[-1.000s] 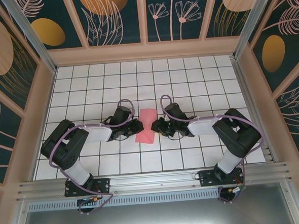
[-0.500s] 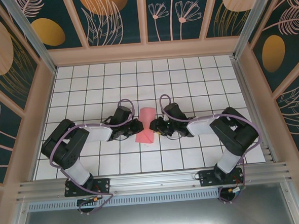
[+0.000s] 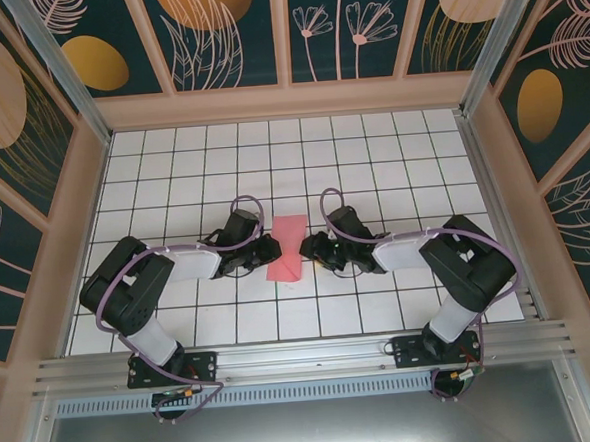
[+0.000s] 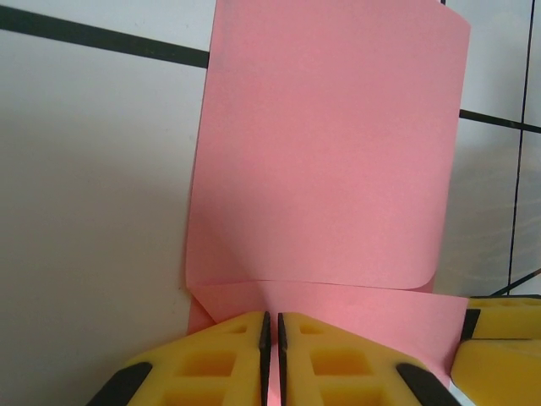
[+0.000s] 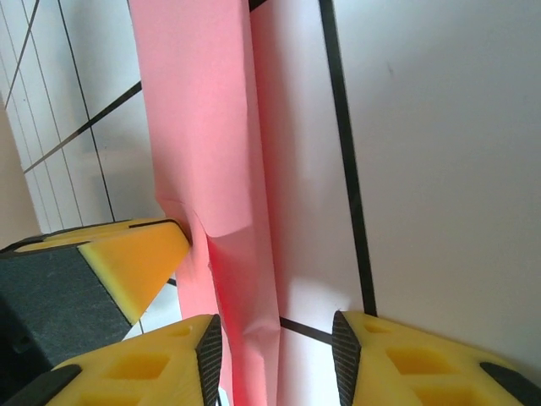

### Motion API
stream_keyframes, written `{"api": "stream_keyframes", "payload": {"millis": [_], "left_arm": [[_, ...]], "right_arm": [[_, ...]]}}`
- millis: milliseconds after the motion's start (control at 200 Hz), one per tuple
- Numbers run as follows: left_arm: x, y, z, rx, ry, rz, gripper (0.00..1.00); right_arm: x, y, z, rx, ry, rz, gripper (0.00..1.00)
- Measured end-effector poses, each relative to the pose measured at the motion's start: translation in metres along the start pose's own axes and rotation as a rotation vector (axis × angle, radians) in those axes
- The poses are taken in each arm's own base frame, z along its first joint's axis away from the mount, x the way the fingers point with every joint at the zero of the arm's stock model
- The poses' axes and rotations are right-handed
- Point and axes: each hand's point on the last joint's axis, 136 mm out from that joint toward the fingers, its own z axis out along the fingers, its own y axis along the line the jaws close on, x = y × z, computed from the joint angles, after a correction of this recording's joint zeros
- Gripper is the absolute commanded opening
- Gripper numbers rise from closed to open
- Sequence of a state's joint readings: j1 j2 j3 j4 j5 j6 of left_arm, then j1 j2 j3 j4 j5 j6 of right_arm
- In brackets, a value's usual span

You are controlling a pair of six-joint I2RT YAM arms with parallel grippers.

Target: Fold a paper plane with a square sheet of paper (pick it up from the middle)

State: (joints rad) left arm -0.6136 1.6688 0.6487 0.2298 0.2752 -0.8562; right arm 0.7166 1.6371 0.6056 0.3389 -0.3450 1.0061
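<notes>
While your left gripper (image 4: 270,320) pinches an edge of the folded pink sheet (image 3: 287,250) on the table (image 3: 392,165), your right gripper (image 5: 275,330) stands parted astride the opposite edge. Looks an early fold; next, grip a corner without dragging.

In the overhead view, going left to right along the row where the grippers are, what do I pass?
left arm, left gripper, pink paper, right gripper, right arm
</notes>
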Motion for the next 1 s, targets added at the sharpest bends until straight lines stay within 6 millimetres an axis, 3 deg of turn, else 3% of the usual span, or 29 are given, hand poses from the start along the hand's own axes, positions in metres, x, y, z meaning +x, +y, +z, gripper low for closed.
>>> {"api": "stream_keyframes", "payload": {"millis": [205,365,565,771,1001], "left_arm": [[0.0,0.0,0.0,-0.001,0.001,0.003,0.15],[0.0,0.0,0.0,-0.001,0.001,0.003,0.15],[0.0,0.0,0.0,-0.001,0.002,0.003,0.15],[0.0,0.0,0.0,0.0,0.002,0.003,0.15],[0.0,-0.002,-0.004,0.001,-0.001,0.004,0.16]], "right_arm": [[0.01,0.006,0.006,-0.028,0.045,-0.012,0.42],[0.01,0.011,0.01,-0.044,0.057,-0.016,0.42],[0.011,0.015,0.013,-0.071,0.067,-0.02,0.34],[0.011,0.021,0.013,-0.096,0.067,-0.037,0.34],[0.011,0.023,0.016,-0.119,0.078,-0.049,0.21]]}}
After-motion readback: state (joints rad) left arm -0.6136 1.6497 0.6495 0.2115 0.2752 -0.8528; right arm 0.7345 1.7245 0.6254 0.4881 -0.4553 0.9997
